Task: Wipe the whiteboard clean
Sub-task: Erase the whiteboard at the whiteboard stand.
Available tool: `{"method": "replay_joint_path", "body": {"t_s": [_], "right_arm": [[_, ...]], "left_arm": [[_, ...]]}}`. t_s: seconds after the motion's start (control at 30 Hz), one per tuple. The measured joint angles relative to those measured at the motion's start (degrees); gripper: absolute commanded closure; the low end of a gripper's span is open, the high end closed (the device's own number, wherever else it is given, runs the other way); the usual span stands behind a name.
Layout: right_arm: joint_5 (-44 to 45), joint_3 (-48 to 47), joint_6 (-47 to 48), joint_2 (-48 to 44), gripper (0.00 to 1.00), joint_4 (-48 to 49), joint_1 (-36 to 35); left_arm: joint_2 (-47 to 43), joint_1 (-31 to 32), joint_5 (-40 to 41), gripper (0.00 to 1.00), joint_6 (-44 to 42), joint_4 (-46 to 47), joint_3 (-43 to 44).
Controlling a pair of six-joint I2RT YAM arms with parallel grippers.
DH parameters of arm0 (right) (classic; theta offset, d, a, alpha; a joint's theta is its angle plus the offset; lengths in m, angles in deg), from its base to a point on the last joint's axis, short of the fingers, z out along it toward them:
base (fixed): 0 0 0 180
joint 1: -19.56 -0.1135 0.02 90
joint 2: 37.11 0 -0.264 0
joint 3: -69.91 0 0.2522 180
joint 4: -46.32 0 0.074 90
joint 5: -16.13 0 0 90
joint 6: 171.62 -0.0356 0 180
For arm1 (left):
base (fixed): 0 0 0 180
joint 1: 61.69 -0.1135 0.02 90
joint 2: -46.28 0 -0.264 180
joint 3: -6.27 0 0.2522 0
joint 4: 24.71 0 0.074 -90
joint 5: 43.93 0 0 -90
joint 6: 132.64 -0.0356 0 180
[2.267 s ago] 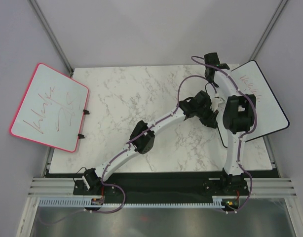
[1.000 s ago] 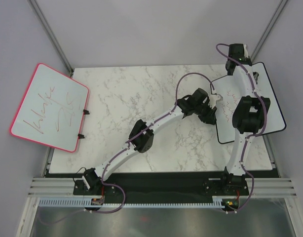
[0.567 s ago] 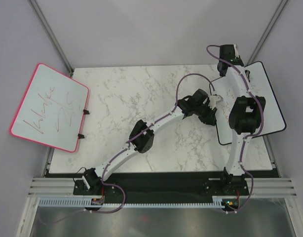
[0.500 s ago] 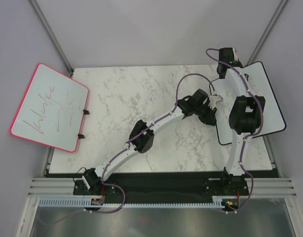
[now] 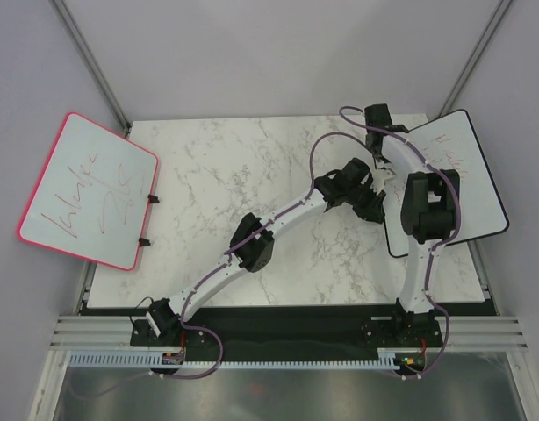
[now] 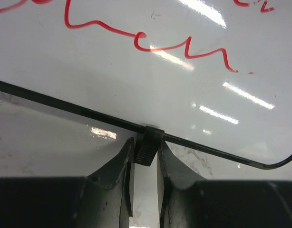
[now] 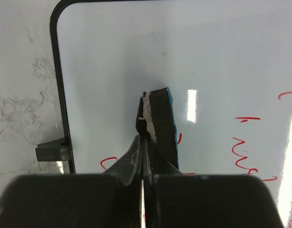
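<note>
While wiping with the small black eraser block with a blue edge and a white strip [image 7: 161,118], pinched between the fully closed jaws of the right end effector [image 7: 143,142], set its wiping face squarely on the large rounded-corner whiteboard with a thin black frame [image 5: 477,189], lying flat at the right edge of the marble-patterned bench [image 5: 234,175] toward the far right corner and overhanging that edge. Contact between eraser and board: not clear from the right wrist view, so lower gently before any stroke. Begin from the clean white stretch near the board's rounded corner and sweep toward the orange-red handwriting [image 7: 246,147] just beyond the eraser, using long overlapping passes rather than short dabs. Avoid tipping onto the eraser's narrow edge, likely to skip over the ink and leave streaks. Lean on the left end effector [image 6: 145,153], closed to a narrow gap on the small black ribbed tab [image 6: 149,145] jutting from the frame on the side facing the middle of the bench, as a brace against sliding. Press no harder than that small pinch can probably resist, and direct strokes along the board rather than off the bench's right edge, given the overhang. Steer clear of the left arm, close beside the working zone in the top view. Cover the lines of writing nearest the tab as well.
</note>
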Motion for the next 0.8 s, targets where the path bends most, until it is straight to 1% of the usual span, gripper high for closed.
{"method": "replay_joint_path", "body": {"t_s": [0.23, 0.37, 0.57, 0.7, 0.8], "right_arm": [[0.22, 2.34, -2.86, -4.2, 1.0, 0.83, 3.34], [1.36, 4.98, -3.5, -8.44, 1.0, 1.46, 6.51], [1.09, 5.55, -3.76, -13.25, 1.0, 2.34, 11.19], [-2.51, 5.55, -4.37, -15.67, 1.0, 2.51, 12.85], [-9.51, 5.55, -5.55, -17.16, 1.0, 2.71, 12.94]], "left_arm": [[0.0, 0.04, 0.0, 0.98, -0.02, 0.11, 0.0], [0.0, 0.02, 0.0, 0.98, -0.02, 0.22, 0.0], [0.0, 0.02, 0.0, 0.98, -0.02, 0.15, 0.0], [0.0, 0.02, -0.02, 0.98, -0.02, 0.15, 0.0], [0.0, 0.02, -0.02, 0.98, -0.02, 0.13, 0.0]]}}
